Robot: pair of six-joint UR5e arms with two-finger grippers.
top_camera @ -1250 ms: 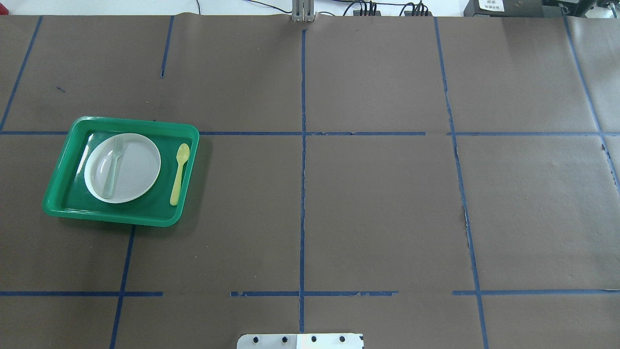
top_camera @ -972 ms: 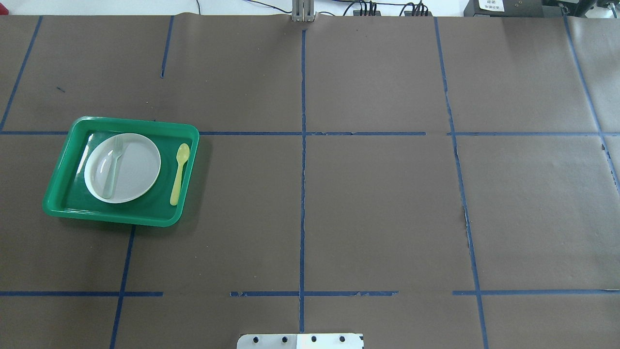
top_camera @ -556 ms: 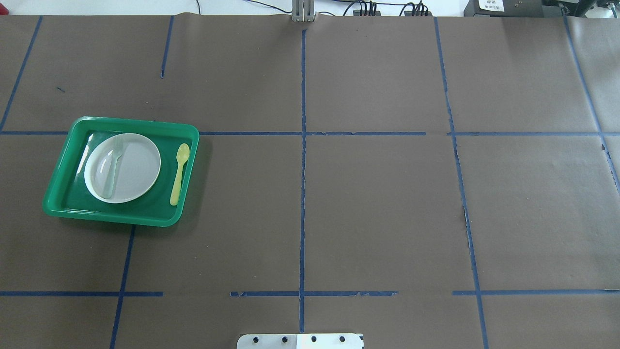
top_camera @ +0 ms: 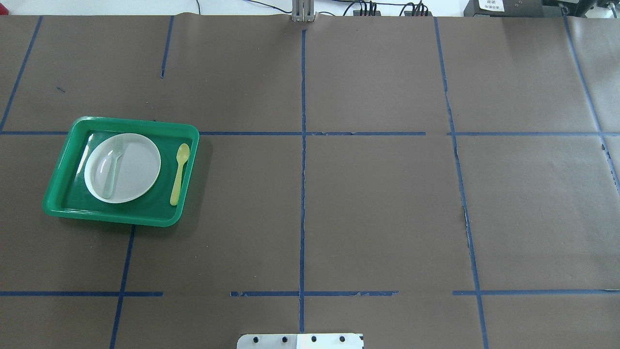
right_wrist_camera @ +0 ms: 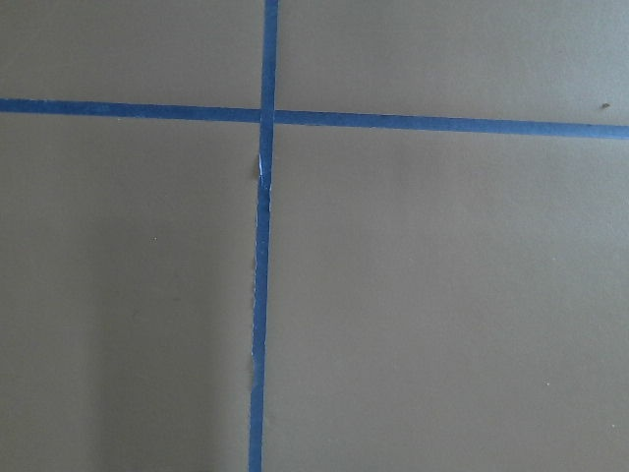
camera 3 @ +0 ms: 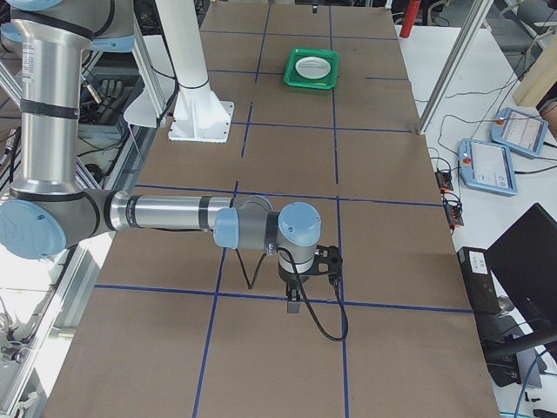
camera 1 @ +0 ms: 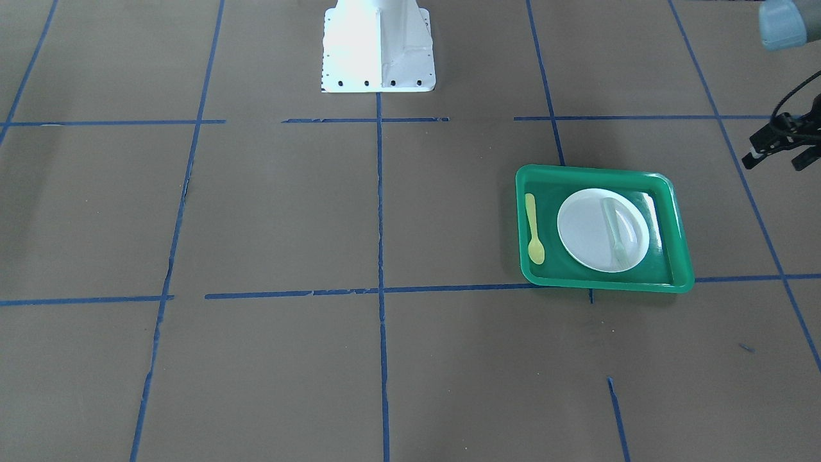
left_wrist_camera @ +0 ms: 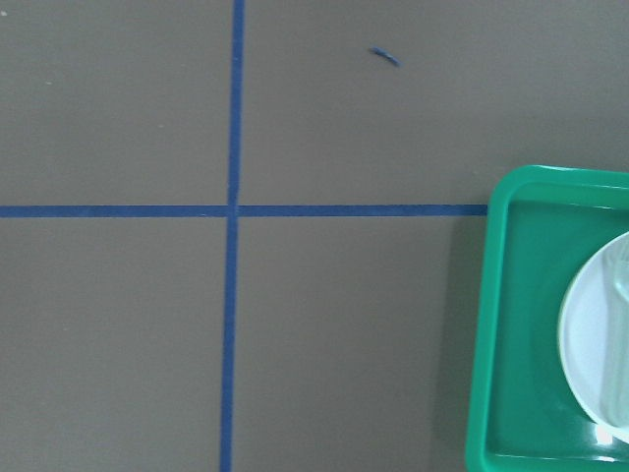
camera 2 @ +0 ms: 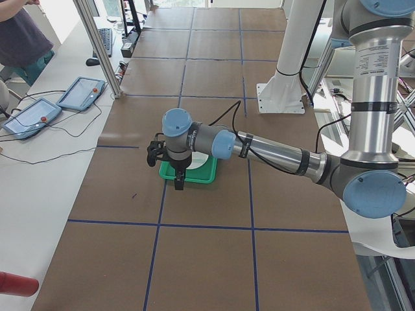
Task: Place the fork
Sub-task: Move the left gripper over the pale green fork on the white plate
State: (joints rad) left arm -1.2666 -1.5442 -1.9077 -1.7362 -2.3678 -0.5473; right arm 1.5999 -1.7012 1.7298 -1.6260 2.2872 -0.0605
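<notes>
Plainly, the fork (top_camera: 114, 166) lies on the white plate (top_camera: 133, 169), on the plate's half nearer the table's left end, with its tines pointing away from the robot. The plate sits inside the green tray (top_camera: 58, 186), and the yellow spoon (top_camera: 178, 173) lies on the tray floor just beside the plate, parallel to the fork, bowl away from the robot.

The overhead view shows the tray and the brown table (top_camera: 378, 203) with its blue tape grid, but neither arm. The 2 side views supply the arms. From the table's left end, the left gripper (camera 2: 178, 183) hangs above the tray's outer edge, fingers pointing down, touching nothing. The front-facing view catches only dark parts of it at the frame's right edge, beside the tray. Its jaws stand wide open. Its wrist camera shows 1 tray corner and a slice of the plate, with no fingers in frame.

The right gripper (camera 3: 294, 303) appears only in the view from the table's right end, far from the tray, over a tape line. I cannot tell its jaw width. Its wrist camera shows only crossing tape.
</notes>
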